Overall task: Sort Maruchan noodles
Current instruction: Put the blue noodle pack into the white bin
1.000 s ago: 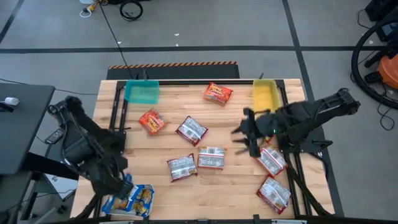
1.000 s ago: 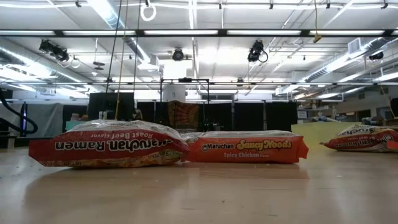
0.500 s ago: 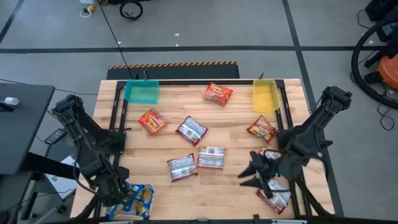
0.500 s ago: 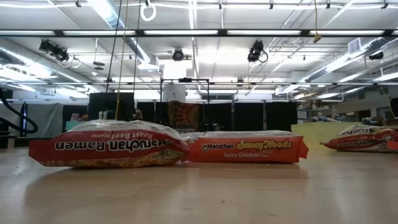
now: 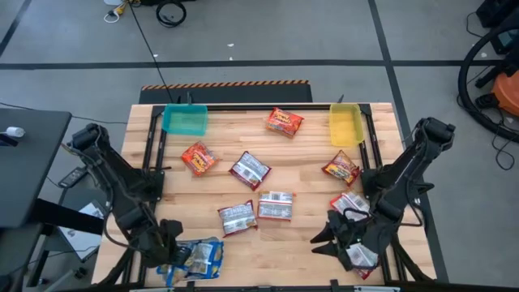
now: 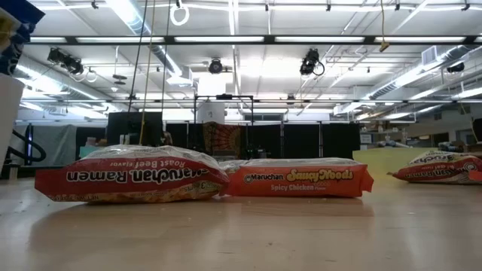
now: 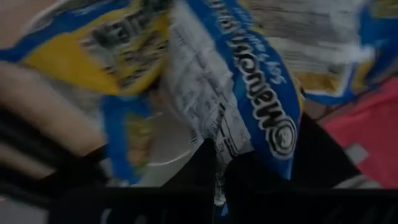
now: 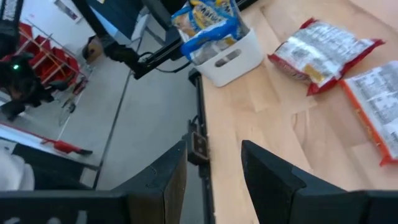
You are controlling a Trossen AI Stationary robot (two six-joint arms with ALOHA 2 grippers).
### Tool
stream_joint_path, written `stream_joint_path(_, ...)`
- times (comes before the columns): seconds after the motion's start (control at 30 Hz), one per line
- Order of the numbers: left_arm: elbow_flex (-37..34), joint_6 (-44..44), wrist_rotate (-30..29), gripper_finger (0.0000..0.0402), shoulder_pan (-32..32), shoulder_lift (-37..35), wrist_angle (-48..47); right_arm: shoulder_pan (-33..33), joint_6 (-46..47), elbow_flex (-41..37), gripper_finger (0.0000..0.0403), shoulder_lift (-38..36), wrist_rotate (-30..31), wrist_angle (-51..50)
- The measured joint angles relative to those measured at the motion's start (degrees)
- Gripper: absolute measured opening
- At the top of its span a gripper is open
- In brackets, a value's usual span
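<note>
I can count three orange packets (image 5: 284, 122) (image 5: 198, 158) (image 5: 341, 168) on the worktop (image 5: 300, 243). There are five red-and-white packets (image 5: 249, 170) (image 5: 276, 206) (image 5: 238, 217) (image 5: 350, 203) (image 5: 362, 258), and the last one is partly hidden under an arm. The blue-and-yellow packets (image 5: 199, 258) are bunched together, so there is more than one, but I cannot tell how many. There are three trays: one teal tray (image 5: 185, 122), one yellow tray (image 5: 345, 126) and one white tray (image 8: 227, 59).
</note>
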Motion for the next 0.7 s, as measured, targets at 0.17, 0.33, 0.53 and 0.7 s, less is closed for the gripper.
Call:
stream_joint_path(0.17,-1.86,-0.77,-0.86,0.0024,0.44,-0.41,0.10,-2.14,-1.37,0.02,0.0158,0.10,-0.01,0.07)
stream_joint_path(0.33,-2.16,-0.48,2.64,0.0073,1.58,-3.06,-4.63,-3.90,-3.40,0.02,0.0158,0.08,-0.28,0.03)
stream_joint_path(0.53,-2.14,-2.44,0.38,0.0157,0.93,-9.84,-11.32,-6.40,-5.59,0.02,0.0158,0.06,-1.46,0.32)
stream_joint_path(0.7,-2.03,-4.26,7.40,0.0182,-1.44,-9.94,-8.25,-7.67,-5.61,0.02,0.0158,0.06,-3.65,0.46)
